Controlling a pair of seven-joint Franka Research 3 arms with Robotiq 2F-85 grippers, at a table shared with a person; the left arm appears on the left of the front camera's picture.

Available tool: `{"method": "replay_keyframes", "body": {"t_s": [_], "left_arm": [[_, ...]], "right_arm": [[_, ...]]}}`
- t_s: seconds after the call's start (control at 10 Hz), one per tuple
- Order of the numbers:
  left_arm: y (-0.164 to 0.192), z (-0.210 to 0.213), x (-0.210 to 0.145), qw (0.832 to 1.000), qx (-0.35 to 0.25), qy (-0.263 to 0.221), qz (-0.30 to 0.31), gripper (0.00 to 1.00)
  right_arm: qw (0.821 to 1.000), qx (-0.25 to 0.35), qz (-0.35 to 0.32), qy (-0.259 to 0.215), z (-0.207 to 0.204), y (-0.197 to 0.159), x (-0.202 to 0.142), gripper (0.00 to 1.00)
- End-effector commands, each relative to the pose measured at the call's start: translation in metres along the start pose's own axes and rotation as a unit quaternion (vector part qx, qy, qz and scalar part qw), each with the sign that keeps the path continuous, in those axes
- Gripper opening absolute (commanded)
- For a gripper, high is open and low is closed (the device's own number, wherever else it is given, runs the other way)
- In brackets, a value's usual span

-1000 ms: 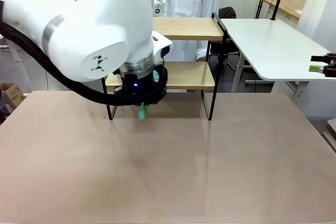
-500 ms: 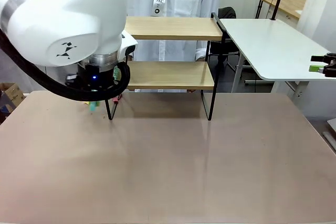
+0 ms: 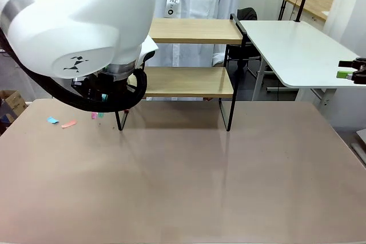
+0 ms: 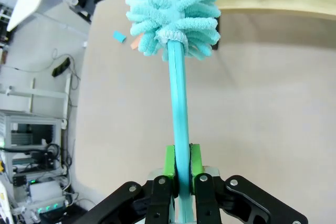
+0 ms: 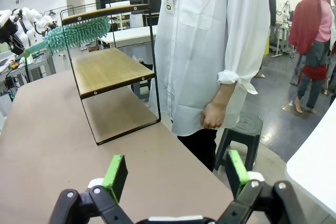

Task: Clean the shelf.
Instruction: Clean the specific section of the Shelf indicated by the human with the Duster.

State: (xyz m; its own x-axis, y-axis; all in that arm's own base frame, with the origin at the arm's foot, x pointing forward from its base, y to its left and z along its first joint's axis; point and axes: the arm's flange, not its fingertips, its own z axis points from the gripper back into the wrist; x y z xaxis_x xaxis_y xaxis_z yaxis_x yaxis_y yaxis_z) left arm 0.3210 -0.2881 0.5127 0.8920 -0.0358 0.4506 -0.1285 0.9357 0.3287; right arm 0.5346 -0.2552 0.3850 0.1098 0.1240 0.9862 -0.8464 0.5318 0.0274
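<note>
Change since the prior frames: the left arm [image 3: 80, 21] has been carried from the front of the shelf [image 3: 189, 81] to its left end, and coloured scraps are now seen on the table [image 3: 200, 187] left of the rack.

- Left gripper [image 4: 178, 161]: green pads pressed together on the thin teal handle of a duster [image 4: 173, 9], whose fluffy head is held out beyond the fingers.
- Duster head: seen in the right wrist view at the rack's far end, level with the gap between the two boards.
- Scraps: one blue [image 3: 52, 120], one orange [image 3: 68, 124], lying close together; smaller pink and teal bits are seen just beside the rack's left leg.
- Shelf: stood upright at the far edge of the table, both wooden boards bare, directly in front of a person [image 5: 210, 51] in a white shirt.
- Right gripper [image 5: 173, 174]: fingers spread wide, nothing between them; kept well apart from the rack, off to the right side.
</note>
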Motion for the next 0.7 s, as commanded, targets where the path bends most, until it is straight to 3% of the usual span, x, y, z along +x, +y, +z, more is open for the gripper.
{"method": "replay_keyframes", "body": {"t_s": [0.0,0.2,0.4,0.6], "left_arm": [[0.009,-0.005,0.004,1.000,-0.002,0.015,0.003,0.13],[0.000,-0.005,0.001,1.000,-0.001,0.006,-0.001,0.13],[0.017,-0.003,-0.002,0.995,-0.069,-0.022,-0.066,0.13],[0.038,-0.003,-0.007,0.987,-0.095,-0.044,-0.119,0.13]], "right_arm": [[1.000,-0.001,0.003,0.001,-0.001,0.000,0.002,1.00],[1.000,-0.001,0.003,0.001,-0.001,0.000,0.002,1.00],[1.000,-0.001,0.003,0.001,-0.001,0.000,0.002,1.00],[1.000,-0.001,0.003,0.001,-0.001,0.000,0.002,1.00]]}}
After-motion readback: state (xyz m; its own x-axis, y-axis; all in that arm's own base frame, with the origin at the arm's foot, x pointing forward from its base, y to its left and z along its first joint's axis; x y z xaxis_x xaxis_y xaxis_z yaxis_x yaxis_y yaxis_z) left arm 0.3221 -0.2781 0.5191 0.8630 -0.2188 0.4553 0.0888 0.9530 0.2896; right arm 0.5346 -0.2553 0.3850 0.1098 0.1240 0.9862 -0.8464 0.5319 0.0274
